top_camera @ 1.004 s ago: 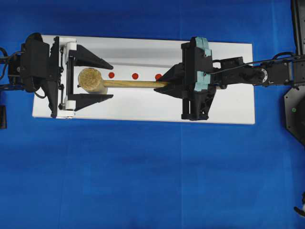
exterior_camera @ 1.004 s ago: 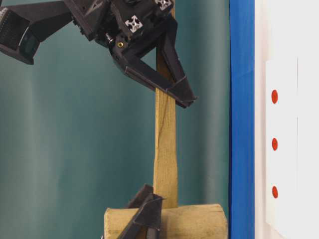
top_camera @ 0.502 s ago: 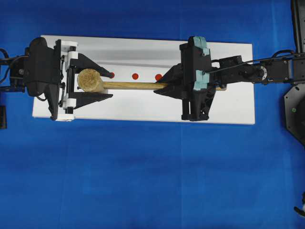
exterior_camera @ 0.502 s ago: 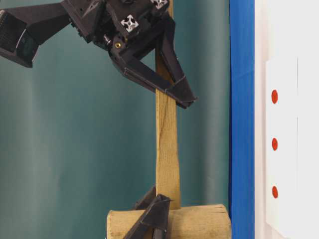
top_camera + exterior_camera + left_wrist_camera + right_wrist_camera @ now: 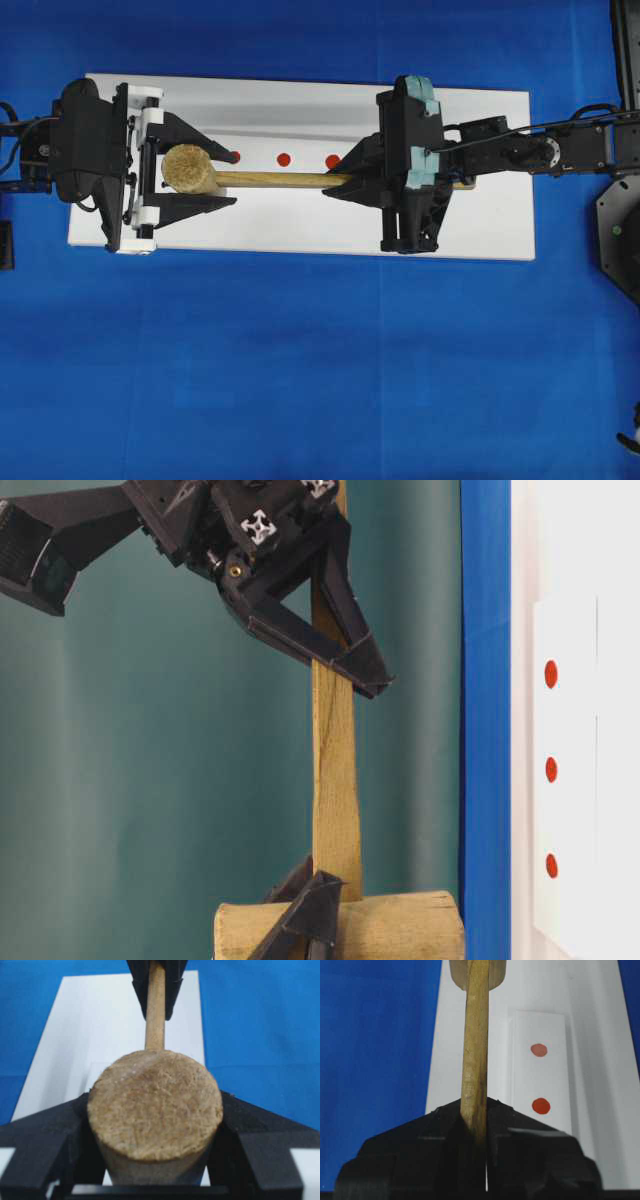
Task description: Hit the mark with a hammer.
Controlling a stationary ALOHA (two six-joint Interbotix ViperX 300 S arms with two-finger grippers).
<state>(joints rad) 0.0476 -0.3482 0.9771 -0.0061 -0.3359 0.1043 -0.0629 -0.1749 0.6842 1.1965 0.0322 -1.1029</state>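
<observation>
The hammer (image 5: 190, 168) is held level above the white board, its head to the left and its slim handle (image 5: 270, 178) running right. My left gripper (image 5: 235, 178) is shut on the head; in the left wrist view both black fingers (image 5: 70, 1125) press its sides. My right gripper (image 5: 333, 181) is shut on the handle (image 5: 476, 1050), which runs forward out of its closed jaws. The mark (image 5: 283, 159) is the centre red dot of the row, just beyond the handle. In the table-level view the mark (image 5: 551, 769) lies well away from the raised hammer (image 5: 335, 780).
The white board (image 5: 300, 240) lies on a blue cloth (image 5: 300, 380). Two outer red dots (image 5: 332, 161) flank the mark; the left one is partly under my left finger. A black robot base (image 5: 620, 230) stands at the right edge.
My left gripper closed its fingers onto the hammer head. The right gripper kept its hold on the handle. Nothing has visibly moved in the last half second.
</observation>
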